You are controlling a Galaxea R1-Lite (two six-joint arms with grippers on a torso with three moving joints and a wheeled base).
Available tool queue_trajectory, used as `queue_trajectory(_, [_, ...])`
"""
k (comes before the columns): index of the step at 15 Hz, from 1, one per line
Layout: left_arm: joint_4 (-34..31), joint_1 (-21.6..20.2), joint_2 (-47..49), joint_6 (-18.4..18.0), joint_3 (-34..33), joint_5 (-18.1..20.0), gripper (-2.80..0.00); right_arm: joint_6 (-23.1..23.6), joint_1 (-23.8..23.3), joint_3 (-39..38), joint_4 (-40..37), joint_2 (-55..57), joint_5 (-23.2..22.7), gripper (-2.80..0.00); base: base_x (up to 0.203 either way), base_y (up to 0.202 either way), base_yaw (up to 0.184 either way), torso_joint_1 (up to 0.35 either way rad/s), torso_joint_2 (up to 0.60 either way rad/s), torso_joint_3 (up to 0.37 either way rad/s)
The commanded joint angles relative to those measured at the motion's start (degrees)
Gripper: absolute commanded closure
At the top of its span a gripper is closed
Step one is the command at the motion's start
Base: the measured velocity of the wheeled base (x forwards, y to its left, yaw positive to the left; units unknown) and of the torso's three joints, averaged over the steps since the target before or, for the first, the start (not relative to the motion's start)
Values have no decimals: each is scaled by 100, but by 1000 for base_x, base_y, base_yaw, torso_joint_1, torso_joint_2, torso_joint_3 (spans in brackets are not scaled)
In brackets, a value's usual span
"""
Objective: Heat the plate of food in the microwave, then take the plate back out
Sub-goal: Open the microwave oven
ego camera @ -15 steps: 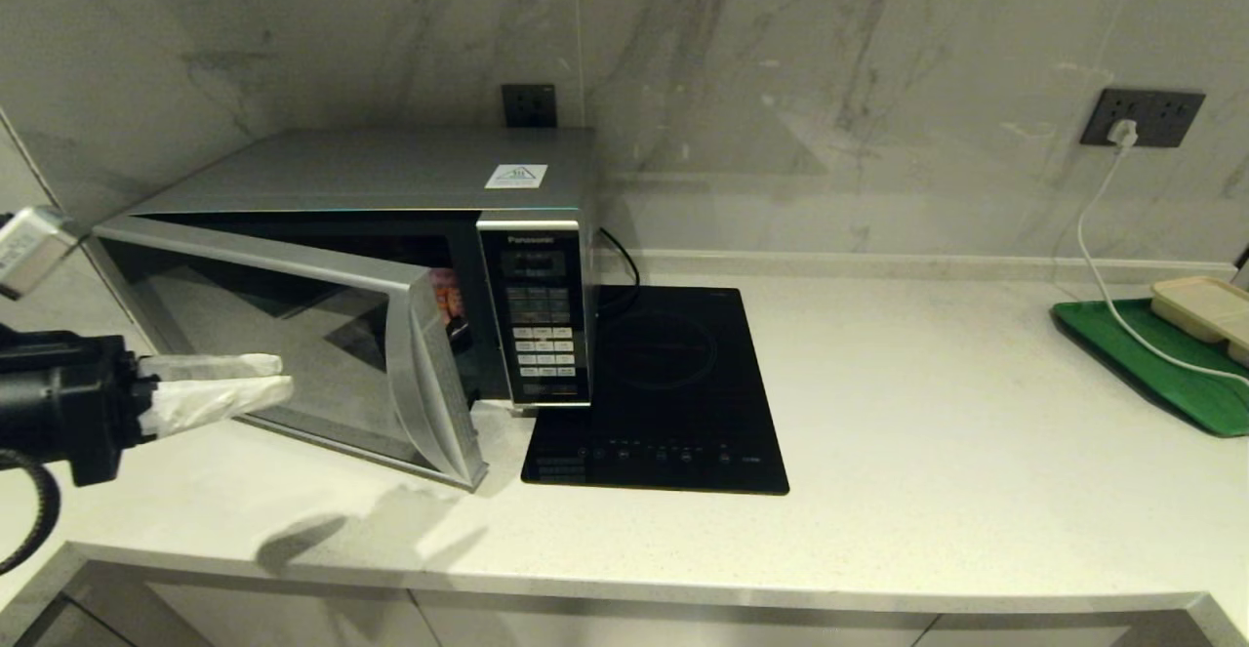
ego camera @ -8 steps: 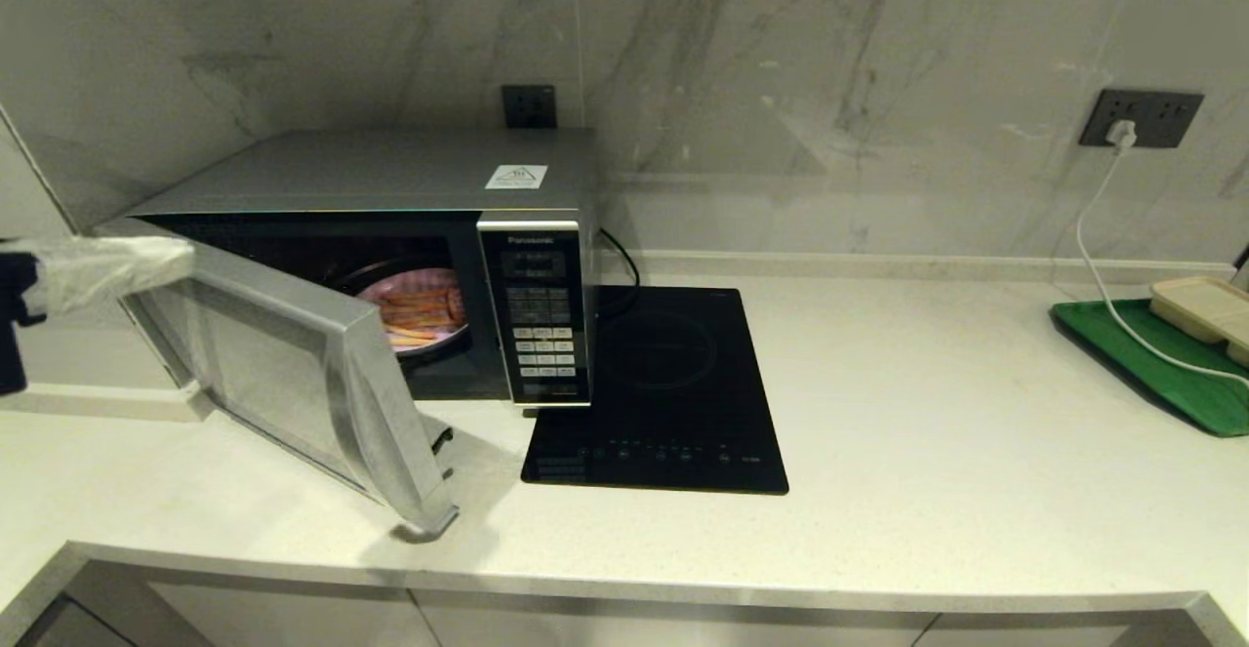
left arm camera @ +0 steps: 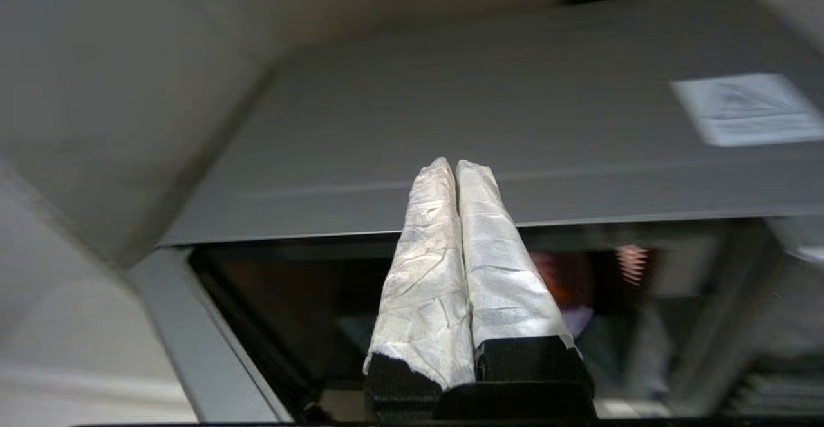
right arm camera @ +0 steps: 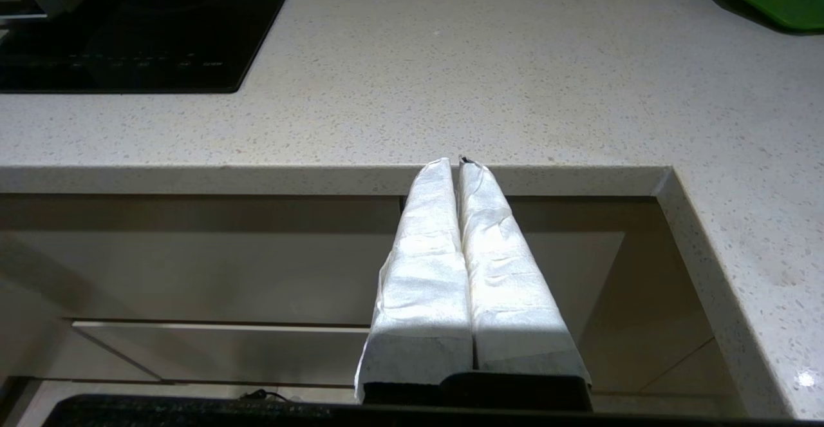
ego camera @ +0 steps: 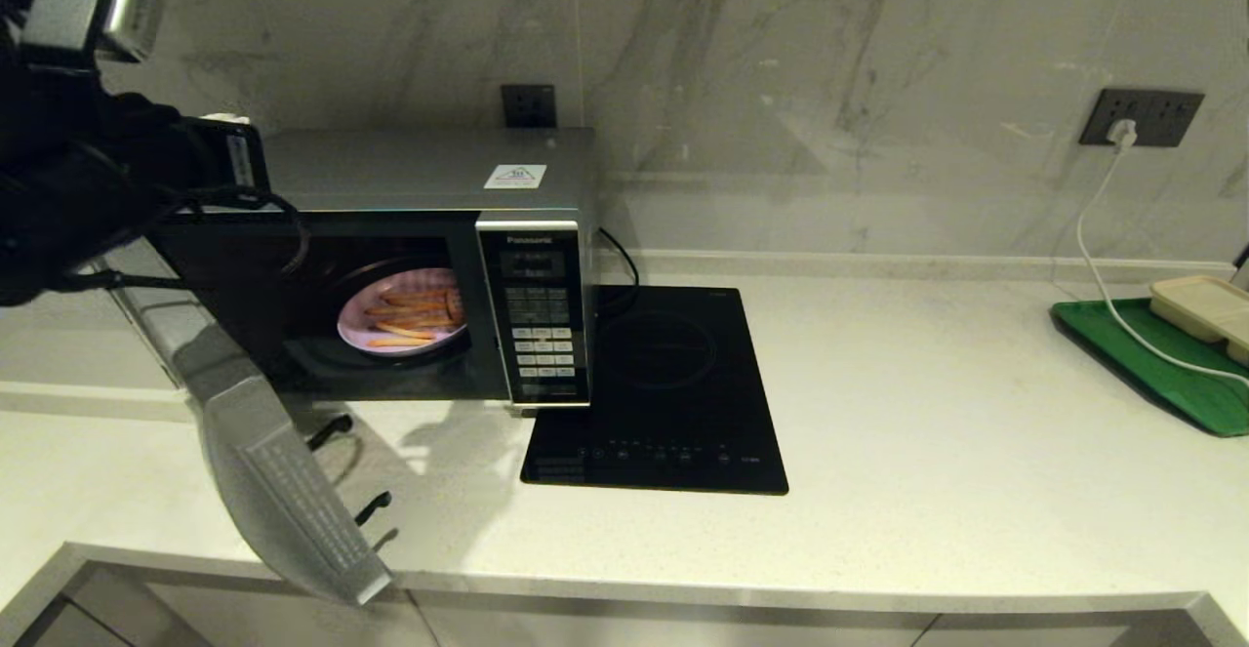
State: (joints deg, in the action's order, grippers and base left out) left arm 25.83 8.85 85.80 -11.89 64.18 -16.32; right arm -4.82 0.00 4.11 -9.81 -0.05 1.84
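The silver microwave (ego camera: 410, 174) stands at the back left of the counter with its door (ego camera: 263, 471) swung wide open toward the front edge. Inside, on the turntable, sits the lilac plate (ego camera: 400, 320) with orange-yellow sticks on it. My left arm (ego camera: 78, 169) is raised at the upper left, beside the microwave's top left corner. In the left wrist view my left gripper (left arm camera: 456, 166) is shut and empty, hovering over the front edge of the microwave's top (left arm camera: 515, 124). My right gripper (right arm camera: 458, 164) is shut and empty, parked low in front of the counter edge.
A flat black induction cooktop (ego camera: 664, 384) lies just right of the microwave. At the far right, a green tray (ego camera: 1161, 359) carries a beige tray (ego camera: 1205, 305), and a white cable (ego camera: 1098, 237) runs to it from a wall socket. The open door overhangs the counter's front edge.
The microwave door swung from slightly ajar to wide open, uncovering the plate. My left arm moved from low in front of the door up to the microwave's top left corner.
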Motion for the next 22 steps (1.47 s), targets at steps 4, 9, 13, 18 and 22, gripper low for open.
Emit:
queue_trajectory(4, [-311,184,-463,-168,-321,-482,0,-2,0,2,-17,5,0,0,0,0,0,0,0,0])
queue_trajectory(9, [-786,274,-1182,67,-1184,-222,0,-2,0,2,-3,5,0,0,0,0,0,0,0,0])
queue_trajectory(13, [-839,162,-1235,71,-1906,45,0,-2,0,2,-3,5,0,0,0,0,0,0,0,0])
queue_trajectory(18, [-1454,120,-1235,-363,-2549,959,0,-2,8,2,-3,5,0,0,0,0,0,0,0,0])
queue_trajectory(22, [-1608,105,-1396,507,-2504,1021,0,-2,8,2,-4,5,0,0,0,0,0,0,0,0])
